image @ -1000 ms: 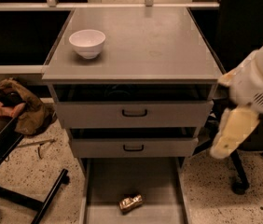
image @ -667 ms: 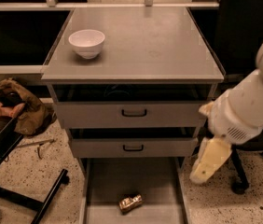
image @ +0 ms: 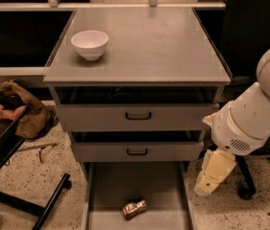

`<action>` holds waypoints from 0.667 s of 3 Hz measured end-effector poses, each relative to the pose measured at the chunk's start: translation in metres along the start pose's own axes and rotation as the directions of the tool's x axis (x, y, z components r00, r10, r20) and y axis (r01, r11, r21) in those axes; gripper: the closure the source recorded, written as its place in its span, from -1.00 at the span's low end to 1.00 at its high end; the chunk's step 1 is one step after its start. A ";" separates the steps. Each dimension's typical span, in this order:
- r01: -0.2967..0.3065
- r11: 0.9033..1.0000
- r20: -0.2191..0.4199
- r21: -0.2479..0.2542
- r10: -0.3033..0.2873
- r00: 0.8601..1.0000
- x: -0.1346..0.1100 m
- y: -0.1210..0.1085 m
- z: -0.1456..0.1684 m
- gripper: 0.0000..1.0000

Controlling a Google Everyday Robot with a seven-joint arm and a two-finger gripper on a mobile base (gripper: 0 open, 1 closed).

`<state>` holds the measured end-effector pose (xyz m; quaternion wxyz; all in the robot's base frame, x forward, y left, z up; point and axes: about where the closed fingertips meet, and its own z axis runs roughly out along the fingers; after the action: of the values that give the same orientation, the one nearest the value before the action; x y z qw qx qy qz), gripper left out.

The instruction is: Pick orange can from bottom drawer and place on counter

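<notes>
The orange can [image: 134,208], small, shiny and dented, lies on its side near the front of the open bottom drawer [image: 105,186], a long shallow grey tray. The counter [image: 149,47] is the flat grey top of the cabinet. My gripper [image: 208,182], cream-coloured at the end of the white arm, hangs pointing down to the right of the bottom drawer, beside its right wall and above floor level. It is apart from the can, to the can's right and a little higher.
A white bowl [image: 90,43] stands on the counter's left side. Two closed grey drawers with black handles [image: 138,115] sit above the tray. A brown bag [image: 22,110] and a black frame [image: 27,202] lie on the floor at left. A chair base [image: 246,188] stands at right.
My arm and gripper have moved left and down, from beside the upper drawers to beside the bottom drawer's right wall. The can and the bowl have not moved.
</notes>
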<state>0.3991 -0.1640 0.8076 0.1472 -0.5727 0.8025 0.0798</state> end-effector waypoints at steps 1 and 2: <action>0.007 1.000 0.013 -0.011 -0.007 1.000 0.000 0.002 0.015 -1.00; 0.046 0.996 0.043 -0.072 -0.043 0.998 -0.007 0.011 0.080 -1.00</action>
<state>0.4020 -0.1306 0.7343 0.1448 -0.5935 0.7829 0.1176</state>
